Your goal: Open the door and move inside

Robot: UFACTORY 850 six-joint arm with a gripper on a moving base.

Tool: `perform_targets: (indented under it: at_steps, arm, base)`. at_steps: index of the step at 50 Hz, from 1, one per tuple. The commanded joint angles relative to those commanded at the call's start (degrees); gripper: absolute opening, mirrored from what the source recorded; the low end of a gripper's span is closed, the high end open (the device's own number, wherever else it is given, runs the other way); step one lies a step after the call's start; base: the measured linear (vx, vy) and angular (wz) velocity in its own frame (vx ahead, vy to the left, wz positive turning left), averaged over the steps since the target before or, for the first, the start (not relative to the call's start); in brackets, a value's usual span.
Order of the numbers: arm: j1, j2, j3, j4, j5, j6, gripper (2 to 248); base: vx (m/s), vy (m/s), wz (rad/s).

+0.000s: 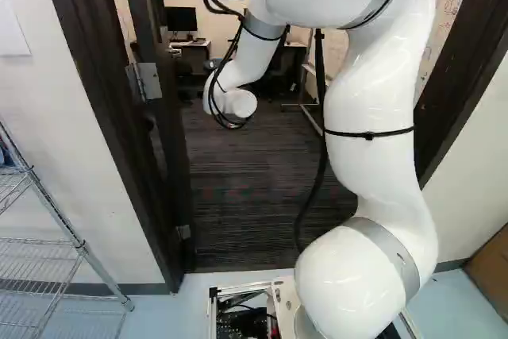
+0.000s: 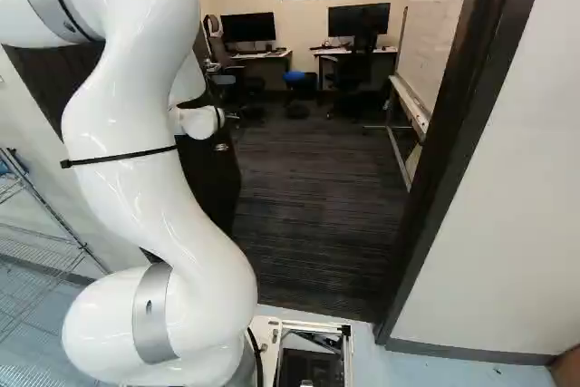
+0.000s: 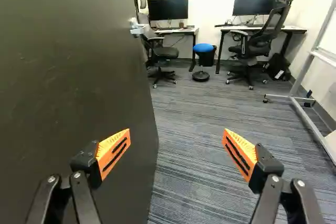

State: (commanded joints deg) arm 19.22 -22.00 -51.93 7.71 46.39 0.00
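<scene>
Two orange pads (image 3: pixel 111 153) wide apart beside an open door (image 3: pixel 79 77)

Nearest stands the glossy white arm (image 1: pixel 373 140), its rounded segments banded with grey rings and black straps. At ten o'clock from the base is a rack (image 1: pixel 59 260) of bright metal wire. The smooth, pale blue floor (image 2: pixel 399 367) meets a dark frame (image 2: pixel 476 97) ahead of the base, with a flat metal hinge (image 1: pixel 148 81) at eleven o'clock.

The gripper (image 3: pixel 177 136) has its two fingers spread far open and holds nothing; the pads are ribbed wedges with black slots. The door is swung into the room, filling nine to eleven o'clock from the gripper: a flat, dark, faintly scuffed slab with a silvery handle (image 3: pixel 137 29) towards its far edge.

Beyond, streaky grey carpet (image 3: pixel 205 140) runs inward. At one to two o'clock stands a tube-legged whiteboard (image 2: pixel 444 33), its marks too small to read. Farther on are two black office chairs (image 3: pixel 164 52), a blue-topped round stool (image 3: pixel 202 48) near twelve, and two pale-topped desks (image 3: pixel 294 29) bearing flat black monitors (image 3: pixel 168 9).
</scene>
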Motion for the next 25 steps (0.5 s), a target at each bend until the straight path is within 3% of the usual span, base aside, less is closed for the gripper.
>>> perform_targets:
  at_steps: [25]
  arm:
    - [-2.5, 3.2, 3.9, -2.4, 0.0, 0.0, 247]
  base:
    - [0.0, 0.0, 0.0]
